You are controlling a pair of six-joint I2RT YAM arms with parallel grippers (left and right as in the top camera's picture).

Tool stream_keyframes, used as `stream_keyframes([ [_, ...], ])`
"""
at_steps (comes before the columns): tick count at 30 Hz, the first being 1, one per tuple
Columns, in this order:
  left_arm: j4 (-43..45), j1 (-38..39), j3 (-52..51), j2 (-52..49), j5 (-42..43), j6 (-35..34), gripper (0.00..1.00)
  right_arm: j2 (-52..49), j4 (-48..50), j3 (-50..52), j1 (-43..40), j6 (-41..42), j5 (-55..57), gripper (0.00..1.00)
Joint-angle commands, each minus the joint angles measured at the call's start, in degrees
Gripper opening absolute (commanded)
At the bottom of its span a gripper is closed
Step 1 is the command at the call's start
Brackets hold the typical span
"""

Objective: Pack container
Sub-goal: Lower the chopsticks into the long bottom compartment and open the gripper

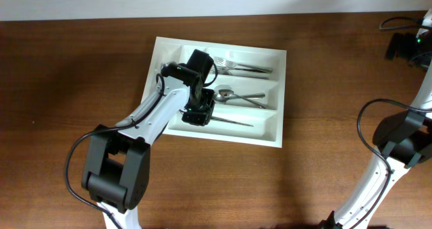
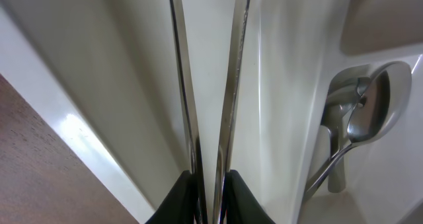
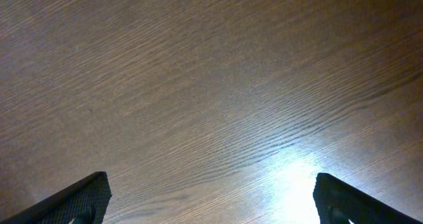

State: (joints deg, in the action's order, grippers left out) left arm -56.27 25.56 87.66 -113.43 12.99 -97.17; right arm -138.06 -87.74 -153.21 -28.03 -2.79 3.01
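Observation:
The container [image 1: 219, 45] is a white cutlery tray in the middle of the table. My left gripper [image 1: 200, 113] is down in its front long compartment. In the left wrist view, the left gripper [image 2: 213, 184] is shut on two thin metal utensils [image 2: 208, 78], one against each black finger, running away along the white compartment floor. A knife [image 1: 233, 121] lies stretched out from this gripper. Spoons [image 1: 236, 96] lie in the middle compartment and forks [image 1: 239, 67] in the far one. My right gripper [image 3: 211, 197] is open over bare wood with nothing between its fingers.
The white wall of the container [image 2: 79, 128] lies left of the gripper, with brown table [image 2: 33, 164] beyond it. A spoon [image 2: 370, 115] shows in the neighbouring compartment. The right arm [image 1: 398, 134] stands at the table's right edge, with cables near the far right corner.

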Motion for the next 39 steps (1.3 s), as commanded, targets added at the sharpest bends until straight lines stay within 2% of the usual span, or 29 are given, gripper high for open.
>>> stream_keyframes([
  [1, 0.09, 0.33, 0.5, -0.15, -0.85, -1.16, 0.23, -0.33, 0.22, 0.22, 0.26, 0.52, 0.28, 0.99],
  [4, 0.09, 0.33, 0.5, -0.15, -0.85, -1.16, 0.24, -0.33, 0.22, 0.22, 0.26, 0.5, 0.28, 0.99],
  [6, 0.13, 0.33, 0.5, -0.15, -0.85, -1.16, 0.29, -0.33, 0.22, 0.22, 0.26, 0.5, 0.28, 0.99],
  [27, 1.64, 0.28, 0.5, -0.15, -2.51, -1.16, 0.29, -0.33, 0.2, 0.22, 0.26, 0.52, 0.28, 0.99],
  [29, 1.77, 0.28, 0.5, -0.15, -3.06, -1.16, 0.33, -0.33, 0.22, 0.22, 0.26, 0.5, 0.28, 0.99],
  [31, 1.81, 0.28, 0.5, -0.15, -3.26, -1.16, 0.42, -0.33, 0.22, 0.22, 0.26, 0.5, 0.28, 0.99],
  [39, 1.84, 0.28, 0.5, -0.15, -3.41, -1.16, 0.5, -0.33, 0.22, 0.22, 0.26, 0.5, 0.28, 0.99],
])
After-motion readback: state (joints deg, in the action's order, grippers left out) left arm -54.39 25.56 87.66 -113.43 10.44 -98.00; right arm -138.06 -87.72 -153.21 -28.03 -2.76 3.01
